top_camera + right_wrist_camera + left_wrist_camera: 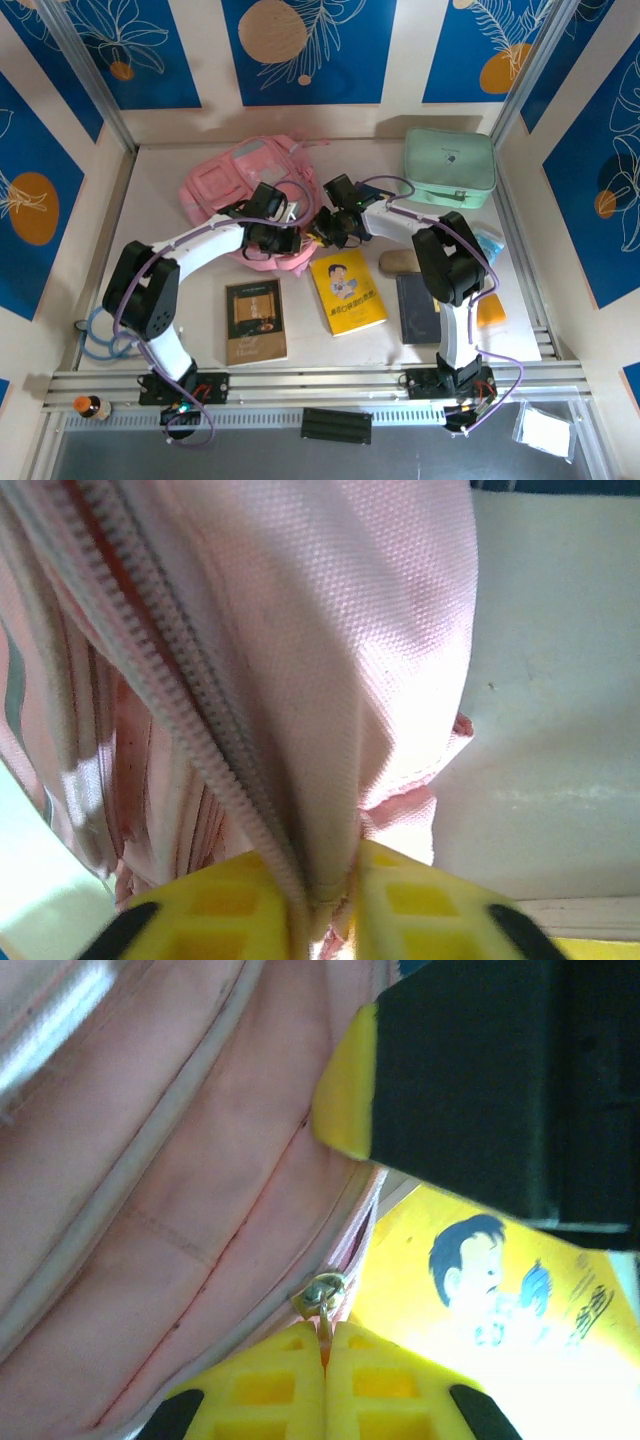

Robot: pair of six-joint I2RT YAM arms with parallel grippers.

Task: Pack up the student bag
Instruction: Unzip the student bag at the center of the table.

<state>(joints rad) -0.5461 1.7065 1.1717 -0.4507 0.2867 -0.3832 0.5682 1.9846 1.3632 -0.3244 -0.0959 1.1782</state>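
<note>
Nearest the lens, the left gripper [325, 1355] is seen with its yellow jaws pressed together on the brass zipper pull [320, 1295] of the student bag [180, 1190], whose pink fabric lies directly ahead of it. The right gripper [325, 895], just beside the left one, is clamped on a fold of the bag's fabric along the zip teeth. Packing is judged to be at its opening step: nothing is seen inside the bag, and how far the zip is parted cannot be told. Left to be packed, on the near side of both grippers, are a yellow book [347, 290], a brown book [256, 320] and a dark-covered book [417, 308]. A mint green case [450, 165] lies beyond the right gripper. A cartoon man is printed on the yellow cover, but its characters are too small to be read.
</note>
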